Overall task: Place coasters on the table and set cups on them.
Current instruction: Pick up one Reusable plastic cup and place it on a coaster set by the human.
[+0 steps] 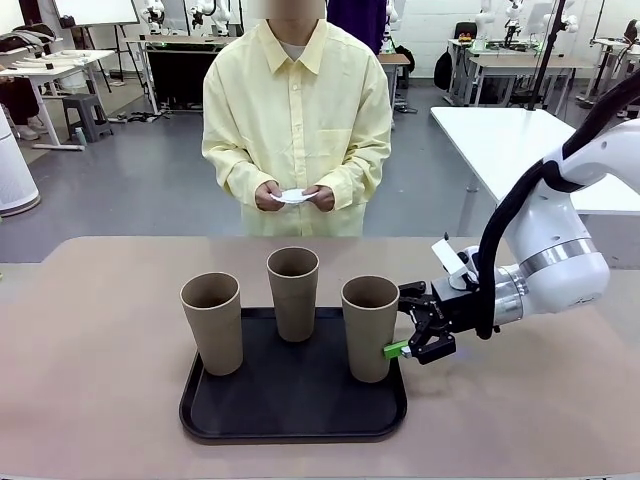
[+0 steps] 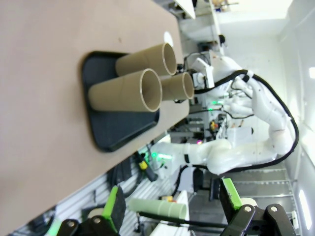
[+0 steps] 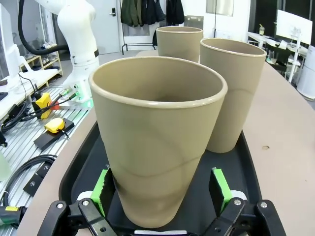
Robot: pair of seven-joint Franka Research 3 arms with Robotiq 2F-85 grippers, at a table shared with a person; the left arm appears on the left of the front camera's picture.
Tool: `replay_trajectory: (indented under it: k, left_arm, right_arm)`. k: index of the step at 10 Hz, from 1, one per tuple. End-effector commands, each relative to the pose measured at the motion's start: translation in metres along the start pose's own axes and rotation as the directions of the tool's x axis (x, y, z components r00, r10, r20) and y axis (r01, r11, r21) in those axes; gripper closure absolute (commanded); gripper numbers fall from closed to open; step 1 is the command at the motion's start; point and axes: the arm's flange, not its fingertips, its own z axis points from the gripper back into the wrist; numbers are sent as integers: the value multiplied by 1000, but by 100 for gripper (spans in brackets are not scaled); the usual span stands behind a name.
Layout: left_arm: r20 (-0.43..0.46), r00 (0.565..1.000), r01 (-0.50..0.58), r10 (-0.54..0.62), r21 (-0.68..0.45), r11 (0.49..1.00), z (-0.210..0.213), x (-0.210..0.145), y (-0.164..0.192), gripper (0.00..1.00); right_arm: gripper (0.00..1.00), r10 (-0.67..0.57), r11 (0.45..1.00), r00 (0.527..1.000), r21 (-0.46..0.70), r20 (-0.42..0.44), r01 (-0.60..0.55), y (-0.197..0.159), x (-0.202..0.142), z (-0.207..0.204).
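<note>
- While the right gripper is straddling the nearest cup low between spread fingers, you are wanting a square, gentle close.
- Front view is showing coasters in the person's hands; left wrist view is showing the left gripper spread too, cups well beyond its fingers.

No text, label, brand, number or sign can be read anywhere.
</note>
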Motion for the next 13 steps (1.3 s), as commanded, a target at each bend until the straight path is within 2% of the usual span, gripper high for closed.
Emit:
replay_trajectory:
  k: [1,5,9,13]
  left_arm:
    - [1,1000,9,-9,-8,1000,1,0,0,0]
    - [1,1000,9,-9,-8,1000,1,0,0,0]
    - [1,1000,9,-9,-8,1000,1,0,0,0]
    - [1,1000,9,-9,-8,1000,1,0,0,0]
  right_arm:
    - [0,-2,1000,1000,-11,6,2,-8,-2,-12]
    - [0,-21,1000,1000,11,-5,21,-9,-1,-20]
    - [0,-54,995,999,85,-11,54,-5,-9,-34]
    - [0,-37,995,999,92,-20,39,-6,-9,-44]
